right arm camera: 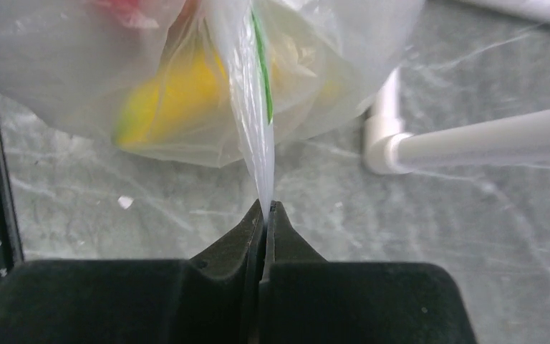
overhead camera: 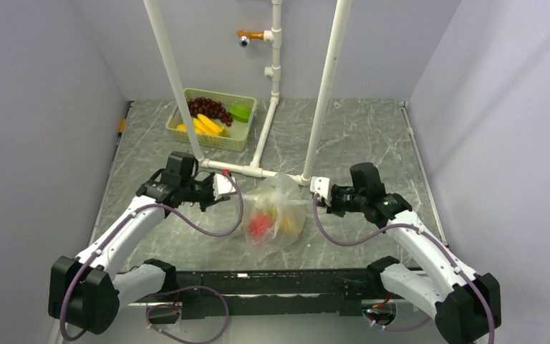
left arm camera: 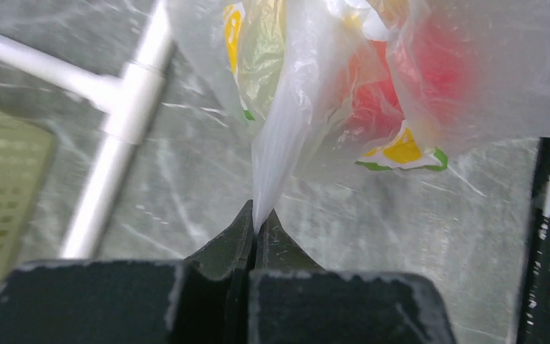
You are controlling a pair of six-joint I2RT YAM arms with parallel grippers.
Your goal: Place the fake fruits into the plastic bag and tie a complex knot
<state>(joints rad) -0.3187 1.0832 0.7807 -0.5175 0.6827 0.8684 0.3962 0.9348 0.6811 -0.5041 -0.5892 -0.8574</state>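
Note:
The clear printed plastic bag (overhead camera: 276, 215) hangs between my two arms at the table's middle front. A red fruit (overhead camera: 259, 225) and a yellow fruit (overhead camera: 289, 223) show through it. My left gripper (overhead camera: 233, 188) is shut on the bag's left edge; in the left wrist view (left arm camera: 256, 223) a pulled strip of film runs into its tips, with the red fruit (left arm camera: 430, 72) behind. My right gripper (overhead camera: 314, 192) is shut on the right edge; in the right wrist view (right arm camera: 266, 213) the film is pinched, the yellow fruit (right arm camera: 175, 97) behind. No knot shows.
A pale green basket (overhead camera: 213, 119) at the back left holds purple grapes (overhead camera: 210, 108), yellow bananas (overhead camera: 204, 125) and a green fruit (overhead camera: 240, 112). A white pipe frame (overhead camera: 258, 170) stands just behind the bag. The black front rail (overhead camera: 279, 281) lies below.

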